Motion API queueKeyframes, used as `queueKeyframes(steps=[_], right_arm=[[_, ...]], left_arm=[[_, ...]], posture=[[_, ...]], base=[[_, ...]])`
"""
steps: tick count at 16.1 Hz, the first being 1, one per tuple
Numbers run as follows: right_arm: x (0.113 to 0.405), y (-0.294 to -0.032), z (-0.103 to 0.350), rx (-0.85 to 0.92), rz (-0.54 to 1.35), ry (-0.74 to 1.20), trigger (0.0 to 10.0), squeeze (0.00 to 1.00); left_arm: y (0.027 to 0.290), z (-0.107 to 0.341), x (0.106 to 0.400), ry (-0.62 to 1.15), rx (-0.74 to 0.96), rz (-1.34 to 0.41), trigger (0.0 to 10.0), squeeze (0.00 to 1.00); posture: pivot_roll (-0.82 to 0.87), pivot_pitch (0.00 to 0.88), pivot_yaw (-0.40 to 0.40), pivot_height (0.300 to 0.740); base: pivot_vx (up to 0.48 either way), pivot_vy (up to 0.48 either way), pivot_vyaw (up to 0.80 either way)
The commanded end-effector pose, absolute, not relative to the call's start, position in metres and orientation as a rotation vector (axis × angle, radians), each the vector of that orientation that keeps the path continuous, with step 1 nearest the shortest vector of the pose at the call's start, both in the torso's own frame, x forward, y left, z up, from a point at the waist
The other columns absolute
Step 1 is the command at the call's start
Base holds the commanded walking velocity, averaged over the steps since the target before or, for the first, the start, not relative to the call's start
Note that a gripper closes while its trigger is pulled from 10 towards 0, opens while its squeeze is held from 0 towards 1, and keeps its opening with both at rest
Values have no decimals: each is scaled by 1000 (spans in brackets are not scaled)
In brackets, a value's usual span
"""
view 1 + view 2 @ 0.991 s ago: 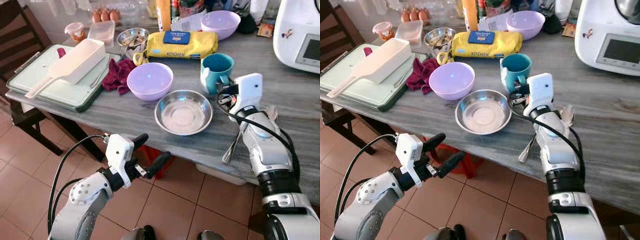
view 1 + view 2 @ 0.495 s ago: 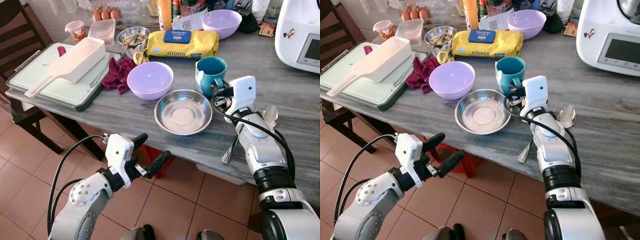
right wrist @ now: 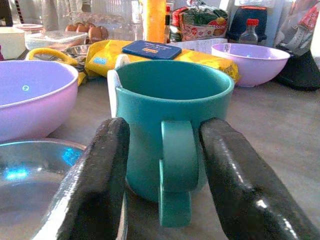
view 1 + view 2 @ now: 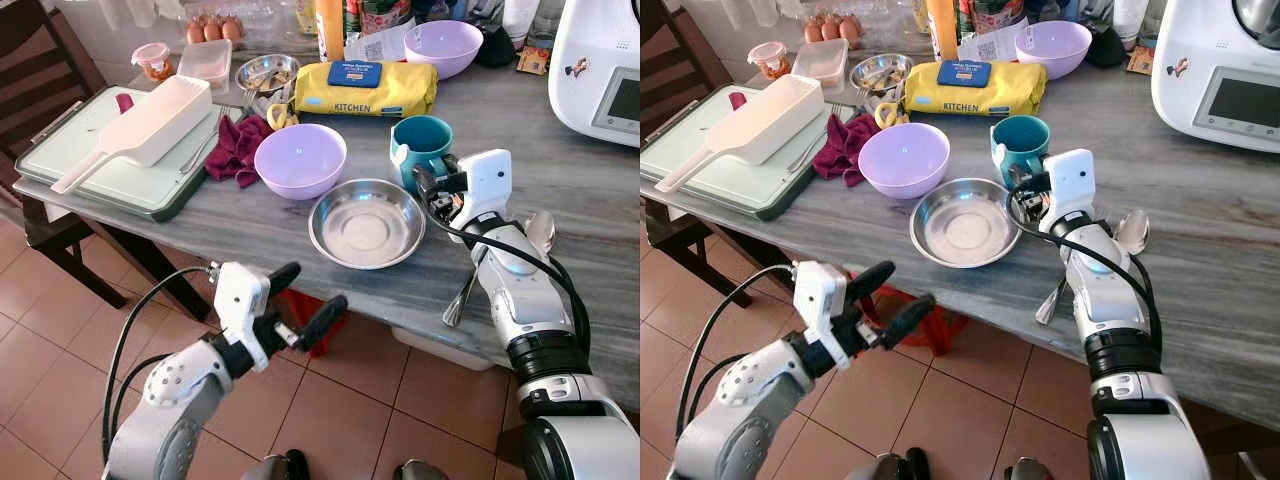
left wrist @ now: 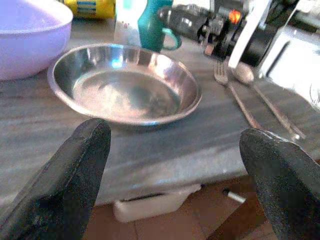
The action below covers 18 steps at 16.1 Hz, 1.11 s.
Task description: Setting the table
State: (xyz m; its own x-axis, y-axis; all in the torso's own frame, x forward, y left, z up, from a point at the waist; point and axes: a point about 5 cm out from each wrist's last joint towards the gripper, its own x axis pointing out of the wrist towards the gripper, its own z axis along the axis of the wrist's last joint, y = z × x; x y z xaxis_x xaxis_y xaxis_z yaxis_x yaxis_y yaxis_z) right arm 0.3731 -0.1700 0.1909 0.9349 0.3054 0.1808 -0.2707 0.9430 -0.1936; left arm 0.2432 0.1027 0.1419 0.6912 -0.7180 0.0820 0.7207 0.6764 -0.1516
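Now your right gripper (image 3: 162,170) sits low on the grey table (image 4: 600,180), its two fingers (image 3: 95,175) spread to either side of the teal mug (image 4: 425,145) and lined up on its handle (image 3: 176,165), already opened again. With the mug moved and set down, the step is a release of the handle: keep the fingers open, stay level, then back away squarely so the mug does not twist or tip. The steel bowl (image 4: 367,222) lies just beside the mug on its near left, close to your left-hand finger, so keep that finger off its rim. A lilac bowl (image 4: 300,160) stands behind the steel one, a yellow packet (image 4: 365,88) behind the mug, and a fork and spoon (image 4: 500,260) lie under your right forearm. Your left gripper (image 4: 300,305) hangs just off the near table edge, jaws wide apart, facing the steel bowl.
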Motion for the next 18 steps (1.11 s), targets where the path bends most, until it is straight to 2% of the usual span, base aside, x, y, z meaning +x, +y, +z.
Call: queueKeyframes(steps=[1, 8, 12, 18], right_arm=[[372, -169, 192, -164, 300, -225, 10000, 1000], [368, -175, 202, -171, 251, -281, 10000, 1000], [359, -172, 223, -218, 230, -378, 10000, 1000], [318, -171, 214, -368, 175, -398, 10000, 1000]], left_arm=[[106, 142, 244, -13, -169, -791, 10000, 0], [101, 146, 251, -50, -180, -765, 10000, 0], [95, 147, 253, -72, -154, -789, 10000, 0], [100, 148, 266, -114, -148, -699, 10000, 0]], posture=[[-52, 176, 109, 740], [-68, 161, 108, 740], [-75, 145, 106, 740], [-98, 114, 100, 740]], base=[[0, 0, 0], [0, 0, 0], [0, 0, 0], [0, 0, 0]])
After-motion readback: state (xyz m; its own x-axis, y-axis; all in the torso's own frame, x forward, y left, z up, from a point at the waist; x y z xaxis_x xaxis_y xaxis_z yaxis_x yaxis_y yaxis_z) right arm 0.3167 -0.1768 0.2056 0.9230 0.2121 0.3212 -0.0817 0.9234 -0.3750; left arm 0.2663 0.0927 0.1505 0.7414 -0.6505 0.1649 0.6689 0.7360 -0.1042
